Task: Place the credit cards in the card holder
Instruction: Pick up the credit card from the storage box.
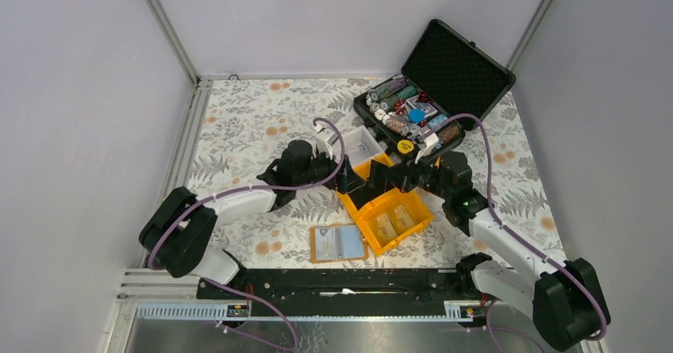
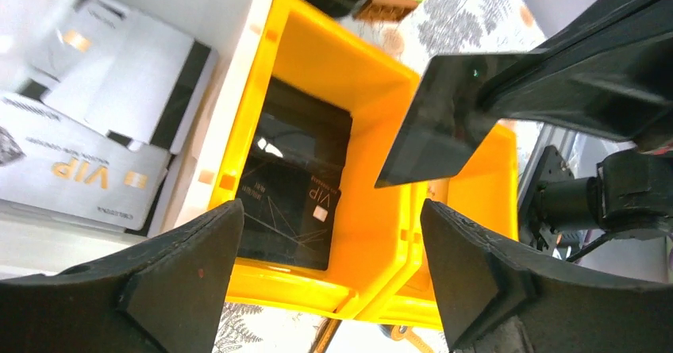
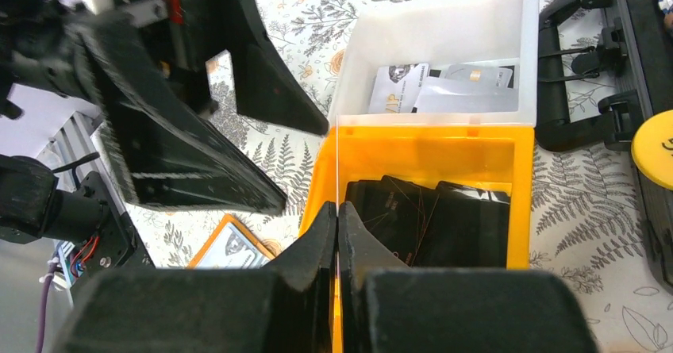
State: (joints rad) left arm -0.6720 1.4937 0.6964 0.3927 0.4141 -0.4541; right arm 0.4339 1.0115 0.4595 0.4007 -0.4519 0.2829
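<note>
My right gripper (image 1: 386, 180) is shut on a thin card held upright over the orange bin (image 1: 349, 209). The card shows edge-on as a pale line in the right wrist view (image 3: 337, 159) and as a dark rectangle in the left wrist view (image 2: 440, 123). My left gripper (image 1: 351, 177) is open and empty, facing it just to the left, over the bin (image 2: 373, 107). The card holder (image 1: 339, 243) lies open on the table in front of the bin, orange with pale pockets, and also shows in the right wrist view (image 3: 230, 246).
Black cards (image 3: 432, 218) lie in the orange bin's far compartment. A white bin (image 1: 357, 143) behind it holds pale VIP cards (image 3: 444, 87). An open black case (image 1: 444, 75) with poker chips stands at the back right, with a yellow chip (image 1: 405, 147) in front of it.
</note>
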